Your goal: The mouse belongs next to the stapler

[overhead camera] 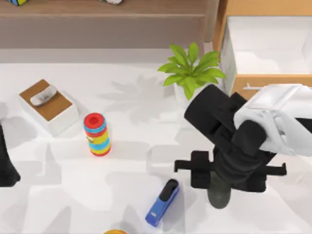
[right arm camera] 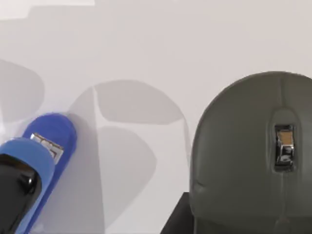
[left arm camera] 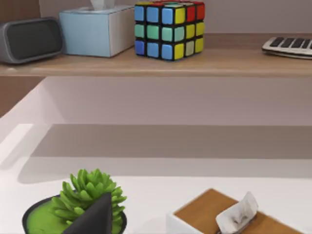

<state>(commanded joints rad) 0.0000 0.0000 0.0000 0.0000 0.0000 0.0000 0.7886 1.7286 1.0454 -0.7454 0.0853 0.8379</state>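
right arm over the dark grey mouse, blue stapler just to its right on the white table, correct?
Not quite. In the top view the slim blue stapler with a black end lies to the left of the dark grey domed mouse, not its right. The right gripper is indeed over the mouse.

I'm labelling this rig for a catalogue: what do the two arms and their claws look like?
The right arm has a glossy white boxy shell over rounded matte black segments, ending in a black wrist with a flat black crossbar at its claw. The left arm at the table's left edge is a plain black rounded form. No cables or markings are visible.
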